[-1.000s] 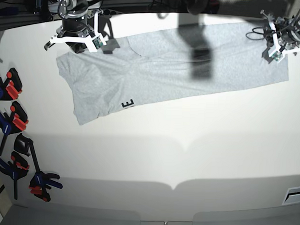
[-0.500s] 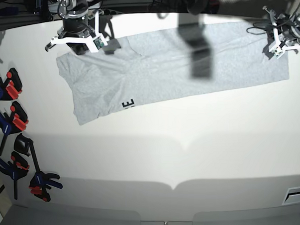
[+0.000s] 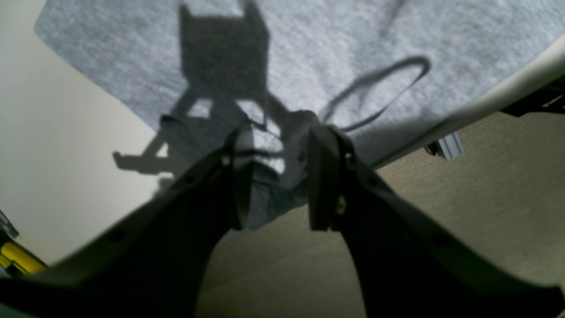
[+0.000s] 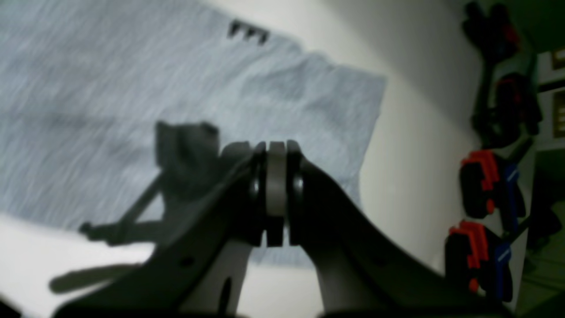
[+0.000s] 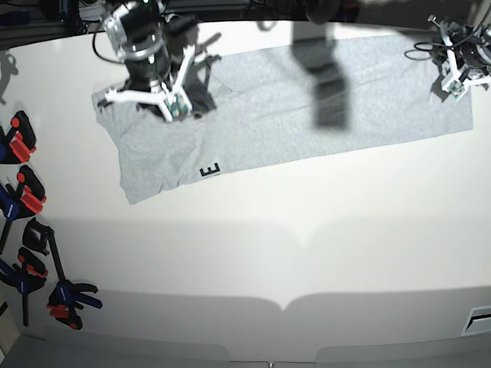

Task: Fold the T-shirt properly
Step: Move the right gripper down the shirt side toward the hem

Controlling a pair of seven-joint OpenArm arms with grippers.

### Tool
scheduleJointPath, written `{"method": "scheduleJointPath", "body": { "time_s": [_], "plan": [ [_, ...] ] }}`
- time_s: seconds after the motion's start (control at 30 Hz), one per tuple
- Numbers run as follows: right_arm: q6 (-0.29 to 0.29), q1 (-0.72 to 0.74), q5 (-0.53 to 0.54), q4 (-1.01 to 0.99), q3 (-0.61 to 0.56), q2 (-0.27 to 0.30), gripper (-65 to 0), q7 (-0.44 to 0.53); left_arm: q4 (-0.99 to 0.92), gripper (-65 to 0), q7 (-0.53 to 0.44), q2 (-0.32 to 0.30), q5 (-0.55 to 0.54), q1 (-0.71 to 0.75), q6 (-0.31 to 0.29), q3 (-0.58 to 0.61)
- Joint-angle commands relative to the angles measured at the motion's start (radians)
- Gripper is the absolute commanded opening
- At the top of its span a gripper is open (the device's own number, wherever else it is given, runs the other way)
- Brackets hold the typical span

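Your T-shirt (image 5: 298, 105) lies flat along the table's (image 5: 308, 244) far edge. Left gripper (image 3: 278, 185) hangs parted over its far corner, holding nothing; right gripper (image 4: 276, 194), pinched closed, hovers above the sleeve end.

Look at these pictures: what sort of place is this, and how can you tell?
Probably a robotics lab or workshop bench. A T-shirt lies on a plain white table between two robot arms with wrist cameras, and a row of clamps sits along the table's edge.

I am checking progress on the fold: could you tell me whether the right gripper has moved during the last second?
Yes. The right gripper has come down the base view, off the shirt's top edge, toward the black lettering.
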Motion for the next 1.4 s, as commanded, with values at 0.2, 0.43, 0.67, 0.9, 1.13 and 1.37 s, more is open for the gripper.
{"method": "scheduleJointPath", "body": {
  "time_s": [0.2, 0.43, 0.67, 0.9, 1.13, 1.37],
  "plan": [
    [-0.014, 0.165, -0.016, -0.159, 0.006, -0.106, -65.0, 0.018, 0.014, -45.8, -0.010, -0.016, -0.001, 0.003, 0.000, -0.010],
    [-0.014, 0.322, -0.023, -0.402, 0.008, -0.196, -65.0, 0.019, 0.014, -45.8, -0.010, -0.016, -0.001, 0.003, 0.000, -0.010],
    [-0.014, 0.387, -0.026, -0.487, 0.069, -0.201, -65.0, -0.016, 0.014, -45.8, -0.011, -0.013, -0.001, 0.003, 0.000, -0.010],
    [-0.012, 0.387, -0.021, -0.487, 0.249, -0.201, -65.0, -0.064, 0.014, -45.8, -0.037, 0.025, 0.040, 0.003, 0.001, -0.010],
    [0.056, 0.386, -0.012, -0.487, 0.306, -0.202, -65.0, -0.064, 0.014, -45.8, -0.052, 0.056, 0.054, 0.003, 0.000, -0.010],
    [0.058, 0.387, 0.008, -0.487, 0.306, -0.205, -65.0, -0.055, 0.014, -45.8, -0.056, 0.055, 0.296, 0.003, 0.069, -0.010]
  ]
}}
